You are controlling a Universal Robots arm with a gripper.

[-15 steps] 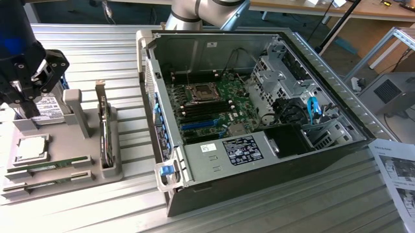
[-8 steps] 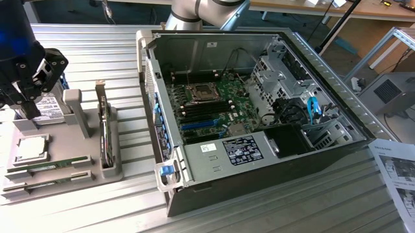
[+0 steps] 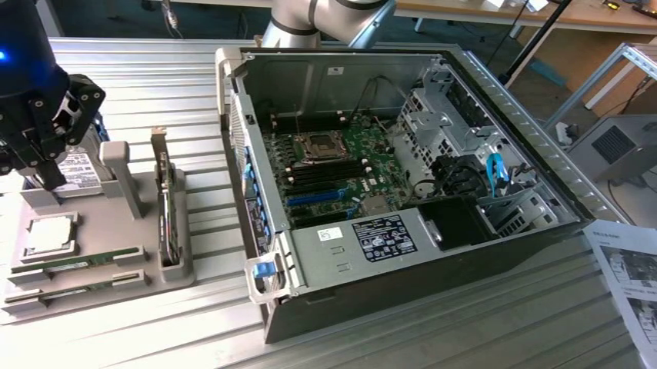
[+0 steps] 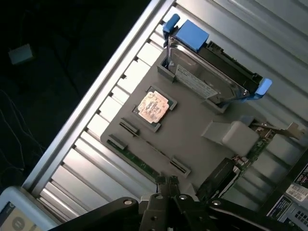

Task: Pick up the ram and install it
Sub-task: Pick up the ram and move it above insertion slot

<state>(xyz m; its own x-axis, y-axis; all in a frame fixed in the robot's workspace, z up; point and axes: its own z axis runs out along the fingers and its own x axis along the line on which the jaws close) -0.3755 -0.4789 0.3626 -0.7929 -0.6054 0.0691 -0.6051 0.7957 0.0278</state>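
Ribbed metal worktop [image 3: 431, 323] carries everything, with a cluttered workshop beyond it. At the exterior view's left, the ram [image 3: 77, 286] stands on its long side along the near edge of a grey fixture tray [image 3: 98, 231], seated between end clips. A twin green stick [image 3: 80, 260] lies just beside it on the far side; taking the nearer one for the task's stick is only my judgement. Farther back on the tray sit a square processor chip [image 3: 46, 233] and a hard drive [image 3: 77, 171]. The gripper [image 3: 46, 181] hangs over the ram end, well above the ram, clenched on nothing. Toward the exterior view's right stands the open computer case [image 3: 308, 73], and the long slots on its motherboard [image 3: 359, 154] look bare. As I read it, nothing is picked up yet, so both the grasp and the installation are left.
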